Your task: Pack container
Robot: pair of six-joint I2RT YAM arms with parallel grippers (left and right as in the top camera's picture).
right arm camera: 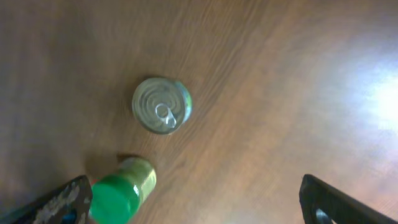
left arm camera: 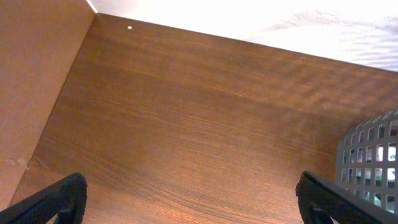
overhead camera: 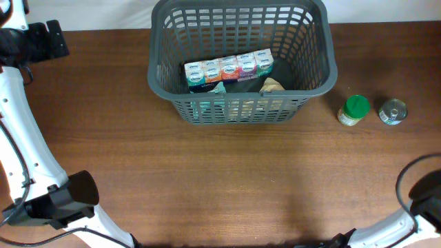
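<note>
Right claw [right arm camera: 196,205] wide over tin can [right arm camera: 161,104]

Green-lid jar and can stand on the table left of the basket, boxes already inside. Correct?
Not left. The jar and can stand on the table to the right of the basket, as the overhead view shows. The boxes are inside it, as you said.

The big basket [overhead camera: 157,69] sits at 12 o'clock on the worktop [overhead camera: 227,179], open on top with room at 3 o'clock of its boxes [overhead camera: 229,70], a green-top jar [overhead camera: 354,110] and a tin [overhead camera: 393,111] stand near each other at its 4 o'clock, and the wide strip at 6 o'clock is bare wood.
</note>
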